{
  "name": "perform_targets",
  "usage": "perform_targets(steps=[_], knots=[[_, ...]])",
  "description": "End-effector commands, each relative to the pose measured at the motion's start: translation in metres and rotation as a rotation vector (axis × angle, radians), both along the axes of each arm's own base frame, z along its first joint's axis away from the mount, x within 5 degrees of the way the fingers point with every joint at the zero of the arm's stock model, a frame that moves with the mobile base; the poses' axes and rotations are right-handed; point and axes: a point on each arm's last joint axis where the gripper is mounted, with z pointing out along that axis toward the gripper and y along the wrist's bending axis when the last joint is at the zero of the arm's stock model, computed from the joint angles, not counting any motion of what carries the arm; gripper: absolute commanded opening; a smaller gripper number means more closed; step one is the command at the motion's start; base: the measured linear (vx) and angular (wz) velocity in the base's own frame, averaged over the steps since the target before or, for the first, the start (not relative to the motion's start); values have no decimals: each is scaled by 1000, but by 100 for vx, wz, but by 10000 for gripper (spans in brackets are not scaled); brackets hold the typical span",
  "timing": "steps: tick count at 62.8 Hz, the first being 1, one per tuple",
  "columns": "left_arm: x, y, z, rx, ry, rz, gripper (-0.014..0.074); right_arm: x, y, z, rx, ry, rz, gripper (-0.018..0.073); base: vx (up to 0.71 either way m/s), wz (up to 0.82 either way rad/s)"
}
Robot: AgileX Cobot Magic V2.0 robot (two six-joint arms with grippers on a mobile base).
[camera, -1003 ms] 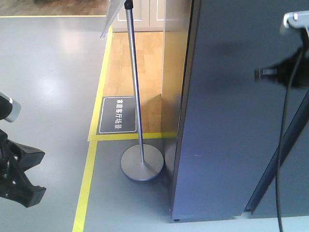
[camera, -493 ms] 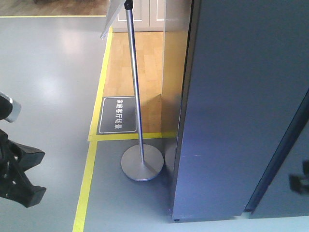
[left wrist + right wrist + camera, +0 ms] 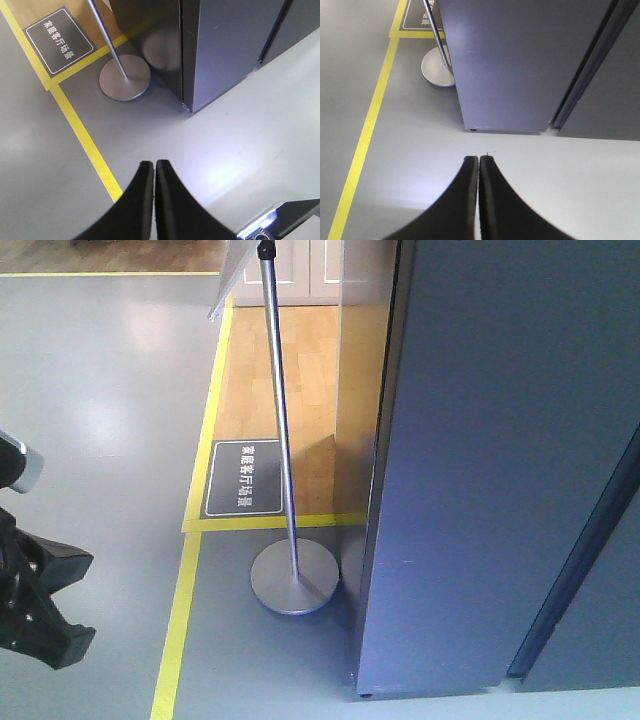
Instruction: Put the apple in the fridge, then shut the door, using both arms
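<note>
The dark grey fridge (image 3: pixel 500 460) fills the right of the front view. It also shows in the left wrist view (image 3: pixel 225 45) and the right wrist view (image 3: pixel 520 60). Its panels lie flush, with only a thin dark seam (image 3: pixel 585 550) between them, and no white inside shows, so the door looks closed. The apple is out of view. My left gripper (image 3: pixel 154 164) is shut and empty above the grey floor; part of the left arm (image 3: pixel 35 600) shows at the front view's left edge. My right gripper (image 3: pixel 479 159) is shut and empty, low in front of the fridge's base.
A metal sign stand with a round base (image 3: pixel 293 578) stands just left of the fridge. Yellow floor tape (image 3: pixel 180 620) runs past it, around a wooden floor patch with a dark floor label (image 3: pixel 243 478). Part of the robot's base (image 3: pixel 272 222) shows at the left wrist view's bottom right.
The right arm, in front of the fridge at the front view's upper right a second ago, dropped to the lower right and has left that view. The left arm has not moved.
</note>
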Motion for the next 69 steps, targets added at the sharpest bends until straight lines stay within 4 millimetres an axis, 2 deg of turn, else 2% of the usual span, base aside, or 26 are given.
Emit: perform_targets(steps=[1,32,43,50,56,69], knots=[[1,-1,13,-49,-75,-3,-6,-5,-1,9,1,-60,2,-4,0,0],[1,-1,12,-47,-72,-2,-6,-10,-2,6,-3,-29,1,-4,0,0],[-12,20,14,-94,-141,69,-6,-10,-2,6,-2,-29,1,-4,0,0],[-25,37,2,-185,-232,152,-6,-11,-1,6,8,-28,5,-4,0,0],[-40,49,-16,-297,-362,202,-6,-11,-1,6,7,-24,5,-4,0,0],[-69,68,-74,-468,-564,333,-6,-11,-1,6,7,-20,5,-4,0,0]])
